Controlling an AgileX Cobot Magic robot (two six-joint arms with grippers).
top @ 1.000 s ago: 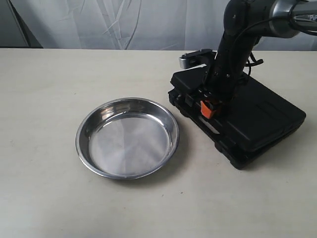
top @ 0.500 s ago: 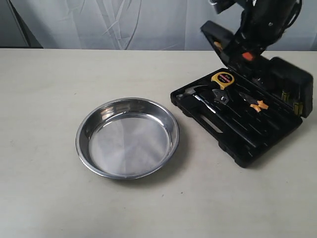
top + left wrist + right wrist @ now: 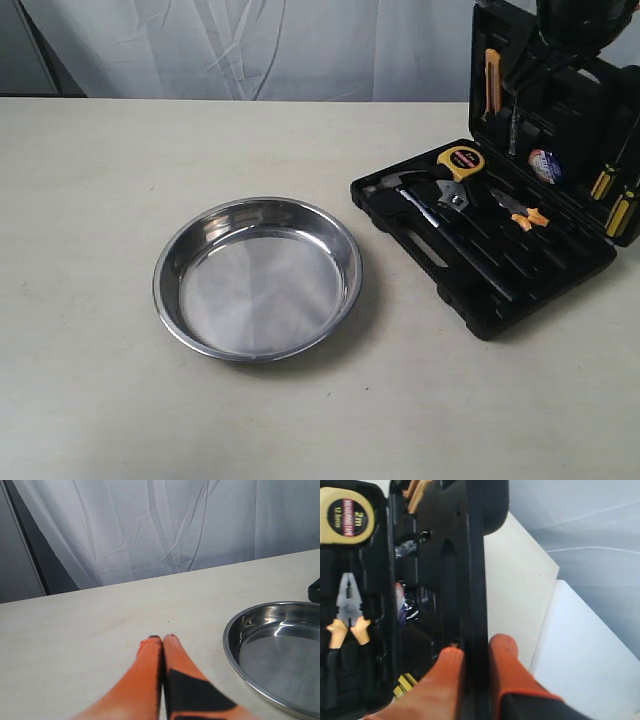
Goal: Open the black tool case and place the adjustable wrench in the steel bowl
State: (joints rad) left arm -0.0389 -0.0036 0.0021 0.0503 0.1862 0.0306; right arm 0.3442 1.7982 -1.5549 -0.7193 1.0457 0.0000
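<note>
The black tool case lies open at the right of the table, its lid standing upright behind the tray. The adjustable wrench, silver-headed with a black handle, rests in the tray between the hammer and the orange-handled pliers. My right gripper is shut on the lid's edge, one orange finger on each side. The steel bowl sits empty left of the case. My left gripper is shut on nothing, well above the table, short of the bowl.
A yellow tape measure sits at the tray's back corner. Screwdrivers with yellow handles and a roll of tape are clipped in the lid. A white curtain hangs behind the table's far edge.
The right gripper has swung the lid from flat shut up to upright, exposing the tools. The case shifted slightly. The bowl has not moved.
</note>
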